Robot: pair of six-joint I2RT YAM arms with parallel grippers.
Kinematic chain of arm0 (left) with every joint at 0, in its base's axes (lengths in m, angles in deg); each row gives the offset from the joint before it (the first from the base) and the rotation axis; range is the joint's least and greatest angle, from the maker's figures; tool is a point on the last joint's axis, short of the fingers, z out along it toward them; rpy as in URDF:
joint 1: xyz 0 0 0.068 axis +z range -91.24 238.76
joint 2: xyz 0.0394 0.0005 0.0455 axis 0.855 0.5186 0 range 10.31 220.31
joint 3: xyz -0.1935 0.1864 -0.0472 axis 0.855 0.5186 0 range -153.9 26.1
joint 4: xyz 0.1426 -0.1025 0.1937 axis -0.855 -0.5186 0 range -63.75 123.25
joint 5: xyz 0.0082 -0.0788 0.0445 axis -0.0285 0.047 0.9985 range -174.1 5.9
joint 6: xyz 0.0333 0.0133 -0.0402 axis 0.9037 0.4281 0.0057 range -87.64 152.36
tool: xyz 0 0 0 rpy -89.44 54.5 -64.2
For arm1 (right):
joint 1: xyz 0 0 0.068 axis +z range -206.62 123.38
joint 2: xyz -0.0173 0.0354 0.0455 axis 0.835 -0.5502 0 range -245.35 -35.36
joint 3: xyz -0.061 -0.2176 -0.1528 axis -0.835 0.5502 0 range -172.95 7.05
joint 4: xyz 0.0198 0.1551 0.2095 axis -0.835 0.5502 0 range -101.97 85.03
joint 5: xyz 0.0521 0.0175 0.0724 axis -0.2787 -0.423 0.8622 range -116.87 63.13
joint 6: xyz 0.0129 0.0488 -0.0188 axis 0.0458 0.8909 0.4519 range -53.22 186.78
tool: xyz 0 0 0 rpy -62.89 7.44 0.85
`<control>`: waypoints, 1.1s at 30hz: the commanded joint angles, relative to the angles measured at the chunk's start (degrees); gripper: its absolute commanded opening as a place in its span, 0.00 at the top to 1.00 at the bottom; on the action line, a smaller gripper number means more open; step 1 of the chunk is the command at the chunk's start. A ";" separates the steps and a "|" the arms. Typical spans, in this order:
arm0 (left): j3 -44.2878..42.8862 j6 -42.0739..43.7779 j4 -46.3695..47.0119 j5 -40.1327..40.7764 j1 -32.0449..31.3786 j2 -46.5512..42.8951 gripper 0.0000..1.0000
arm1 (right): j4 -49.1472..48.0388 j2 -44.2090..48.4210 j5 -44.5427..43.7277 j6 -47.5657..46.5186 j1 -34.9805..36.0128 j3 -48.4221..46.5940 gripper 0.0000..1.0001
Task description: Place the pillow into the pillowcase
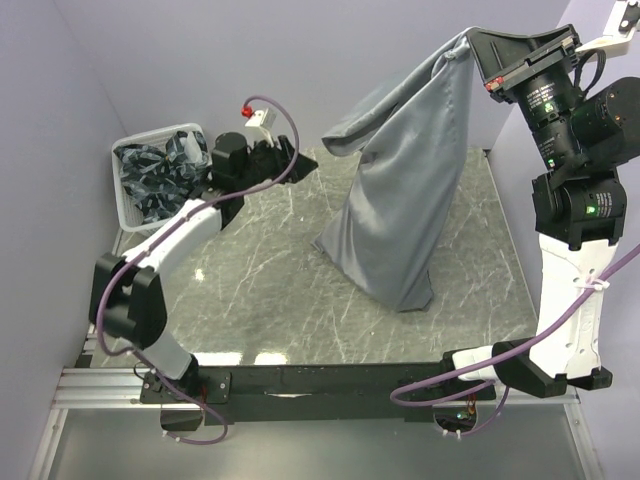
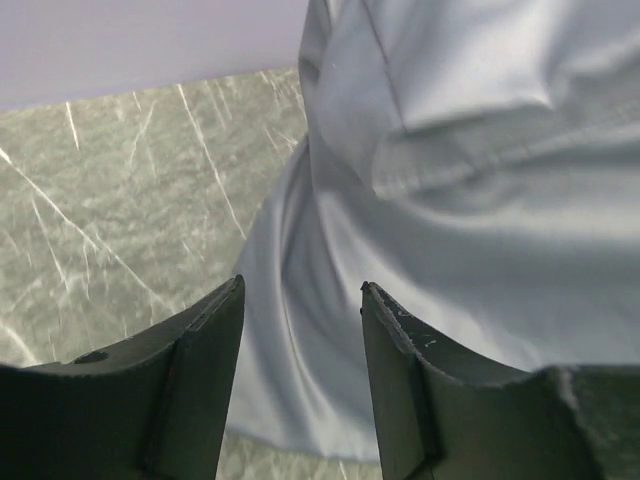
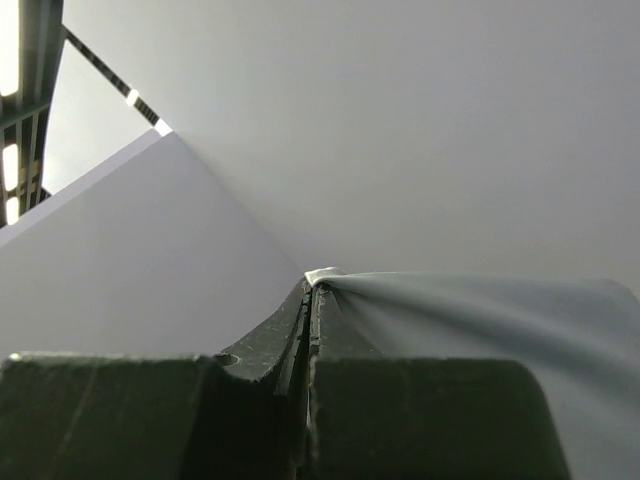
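One grey pillowcase [image 1: 400,200] hangs from the right gripper [image 3: 312,284], whose jaws are pinched tight on its top corner. Its lower end rests on the marble table [image 1: 250,300]. The left gripper [image 2: 301,290] is spread apart and empty, just beside the cloth. One white basket [image 1: 150,136] of dark patterned cloths [image 1: 160,175] stands at the far left corner.

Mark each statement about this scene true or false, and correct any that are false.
1. The right tool is shut on the pillowcase. True.
2. The left tool grips the pillowcase. False: it is open and holds nothing.
3. The pillowcase lies flat on the table. False: it hangs from the right tool, its lower end reaching the table.
4. The white basket holds dark patterned cloths. True.
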 commanded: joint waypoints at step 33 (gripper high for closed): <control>-13.53 1.13 6.84 5.83 -5.21 9.29 0.39 | -4.26 2.97 -1.21 -1.93 0.53 1.96 1.00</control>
